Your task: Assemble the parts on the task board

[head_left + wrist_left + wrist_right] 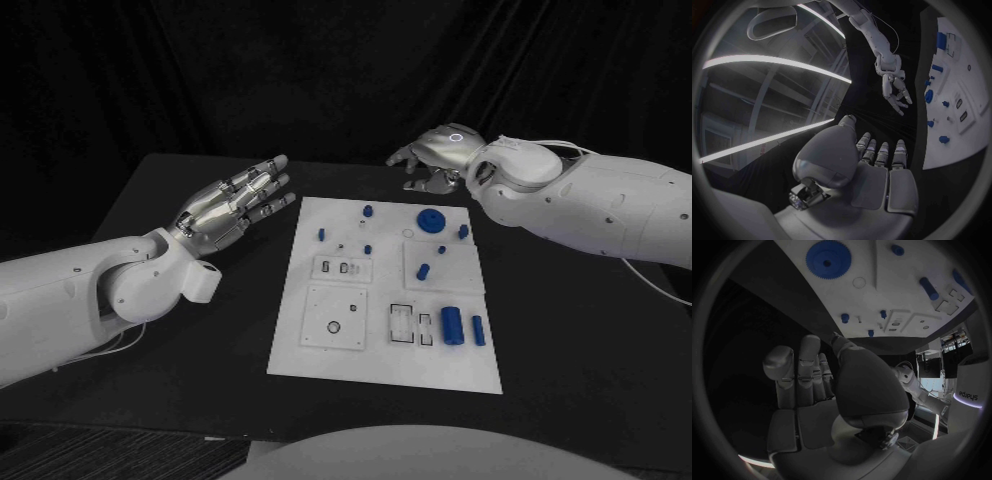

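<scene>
Assembly looks not yet begun: neither hand holds a part, and the small blue plastic pieces lie scattered across the flat white rectangular task board [325,360], which fills the centre of the head view on the black table [173,390]. Nearest, in the lower right of the board, a long blue cylinder [453,325] lies beside a slimmer blue peg [479,330], next to some empty slotted recesses. Farther up, a short blue pin [424,270] lies near the board's middle, and a round blue toothed gear [431,220] sits close to the far right corner, with several tiny blue studs around it.

At the centre left of the frame, the silver left hand [231,207] hovers off the board's left edge, fingers straight and spread, holding nothing. At the upper right, the silver right hand [433,160] hangs just beyond the board's far edge, fingers loosely bent and apart, also empty.

By my reading, the step in hand is choosing and reaching for a first part. The next move calls for one hand to descend over a piece, likely the gear near the right hand, and pinch it cleanly.
</scene>
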Controlling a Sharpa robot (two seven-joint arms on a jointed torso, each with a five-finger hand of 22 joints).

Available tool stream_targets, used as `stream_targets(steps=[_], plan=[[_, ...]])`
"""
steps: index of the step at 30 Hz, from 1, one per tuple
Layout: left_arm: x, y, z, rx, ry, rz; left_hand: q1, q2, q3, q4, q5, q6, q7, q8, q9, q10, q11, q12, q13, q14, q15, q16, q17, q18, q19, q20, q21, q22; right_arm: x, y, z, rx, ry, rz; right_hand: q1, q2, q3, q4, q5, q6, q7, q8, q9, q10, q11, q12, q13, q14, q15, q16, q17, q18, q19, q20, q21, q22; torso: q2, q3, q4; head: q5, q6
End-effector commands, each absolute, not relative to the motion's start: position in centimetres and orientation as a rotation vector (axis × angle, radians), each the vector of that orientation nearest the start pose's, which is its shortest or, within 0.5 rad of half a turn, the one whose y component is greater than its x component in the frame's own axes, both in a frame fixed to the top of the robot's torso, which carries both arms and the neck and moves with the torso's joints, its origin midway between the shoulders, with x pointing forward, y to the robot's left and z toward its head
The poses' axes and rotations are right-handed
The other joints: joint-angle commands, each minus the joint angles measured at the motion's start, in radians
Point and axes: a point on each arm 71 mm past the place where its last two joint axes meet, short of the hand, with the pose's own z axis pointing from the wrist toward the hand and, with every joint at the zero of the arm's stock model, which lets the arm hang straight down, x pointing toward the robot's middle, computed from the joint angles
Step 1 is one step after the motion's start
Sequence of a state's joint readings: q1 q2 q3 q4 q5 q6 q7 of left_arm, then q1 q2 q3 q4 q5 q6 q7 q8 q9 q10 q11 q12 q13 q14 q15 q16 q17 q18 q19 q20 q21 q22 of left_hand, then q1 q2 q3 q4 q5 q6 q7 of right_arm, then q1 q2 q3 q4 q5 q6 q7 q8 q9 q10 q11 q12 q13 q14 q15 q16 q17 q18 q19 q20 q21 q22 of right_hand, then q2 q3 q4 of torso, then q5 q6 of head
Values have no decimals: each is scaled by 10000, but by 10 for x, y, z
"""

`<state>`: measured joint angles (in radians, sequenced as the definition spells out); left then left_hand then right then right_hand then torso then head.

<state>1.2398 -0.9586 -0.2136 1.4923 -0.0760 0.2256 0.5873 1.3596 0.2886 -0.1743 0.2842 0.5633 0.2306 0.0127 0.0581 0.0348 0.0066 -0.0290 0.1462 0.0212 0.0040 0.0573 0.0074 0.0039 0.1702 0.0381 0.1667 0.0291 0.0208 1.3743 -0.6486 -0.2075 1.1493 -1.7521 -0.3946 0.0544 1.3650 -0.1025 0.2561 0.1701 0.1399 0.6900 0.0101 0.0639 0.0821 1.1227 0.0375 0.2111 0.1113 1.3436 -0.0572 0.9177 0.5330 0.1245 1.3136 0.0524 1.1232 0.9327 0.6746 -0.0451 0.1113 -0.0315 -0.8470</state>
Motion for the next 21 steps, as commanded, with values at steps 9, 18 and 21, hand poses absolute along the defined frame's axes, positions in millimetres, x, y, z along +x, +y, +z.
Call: stream_targets(steps=[9, 18, 21], plan=[[457, 251, -208, -8987, 16028, -19673, 154, 3, 106, 2, 88, 64, -7, 61, 12, -7, 80, 53, 18, 5, 109, 69, 12, 64, 6, 67, 35, 12, 547, -232, -176, -4880, 15859, 3185, -965, 387, -1249, 264, -199, 1296, 283, 435, 134, 3584, -787, 12973, 13448, 2065, -444, 6128, 9702, -755, 1511, -431, 3059, 4392, -113, -41, -56, -41, 17], [456, 250, -211, -9035, 16137, -19690, 171, 7, 135, -1, 111, 59, -7, 66, 11, -5, 91, 63, 20, 9, 123, 80, 15, 61, 4, 71, 34, 11, 546, -246, -194, -4342, 16792, 2909, -1950, 214, -1528, 1169, 244, 1522, 353, 580, 415, 4481, -742, 13597, 14595, 2272, -481, 6531, 10378, -1029, 2100, -443, 3952, 5637, -144, -29, -109, 4, -19], [456, 250, -211, -9048, 16157, -19680, 199, -1, 170, -13, 145, 54, -9, 74, 10, -3, 96, 66, 20, 11, 135, 84, 17, 55, 5, 76, 34, 10, 547, -249, -198, -4241, 16967, 2778, -2054, 195, -1509, 1187, 315, 1457, 333, 549, 422, 4481, -753, 13597, 14595, 2272, -501, 6531, 10378, -1029, 2103, -455, 3959, 5647, -131, -25, -101, 12, -7]])
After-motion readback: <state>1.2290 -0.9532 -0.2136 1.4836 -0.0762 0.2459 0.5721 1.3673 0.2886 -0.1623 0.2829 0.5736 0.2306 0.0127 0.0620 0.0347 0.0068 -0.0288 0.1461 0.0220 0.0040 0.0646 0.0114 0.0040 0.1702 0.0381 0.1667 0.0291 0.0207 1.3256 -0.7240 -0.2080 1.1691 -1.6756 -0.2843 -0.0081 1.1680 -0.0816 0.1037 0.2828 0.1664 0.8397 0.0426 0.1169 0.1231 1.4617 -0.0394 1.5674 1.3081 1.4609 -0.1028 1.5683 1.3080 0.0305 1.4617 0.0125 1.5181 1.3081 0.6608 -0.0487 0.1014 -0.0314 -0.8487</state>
